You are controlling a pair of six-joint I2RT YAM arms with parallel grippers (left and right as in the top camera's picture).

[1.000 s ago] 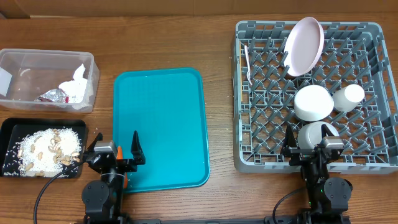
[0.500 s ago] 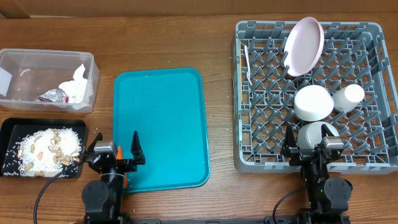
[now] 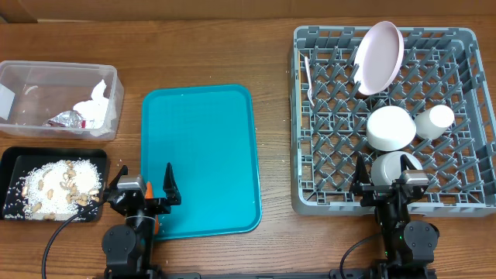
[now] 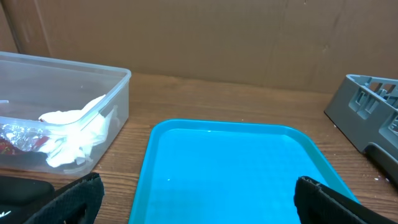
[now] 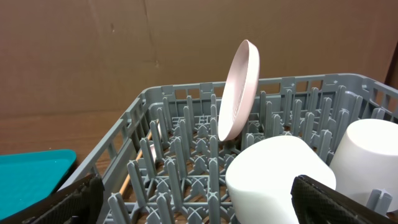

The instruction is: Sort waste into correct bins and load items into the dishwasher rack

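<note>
**One orange item left for the left claw**

The rack [image 3: 341, 32] stands straight ahead of the right claw [image 3: 385, 172]. It holds the plate [image 3: 378, 56] on edge, a far bowl [image 3: 387, 128], a near bowl [image 3: 391, 167], the cup [image 3: 434, 120] and the fork [image 3: 308, 77]. The teal tray [image 3: 201, 155] holds an orange item under the left claw [image 3: 143, 184]. The tub [image 3: 31, 77] and black tray [image 3: 12, 163] are off to its left, holding the napkin [image 3: 97, 108], wrapper [image 3: 66, 118] and rice [image 3: 58, 186]. Both claws gape empty, and the sorting looks unfinished.

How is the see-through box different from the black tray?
The clear tub is see-through with tall walls; the black tray is dark and shallow. The tub holds a crumpled napkin and foil wrapper; the tray holds rice-and-nut scraps. Both are rectangular bins holding waste, beside the teal tray.
</note>
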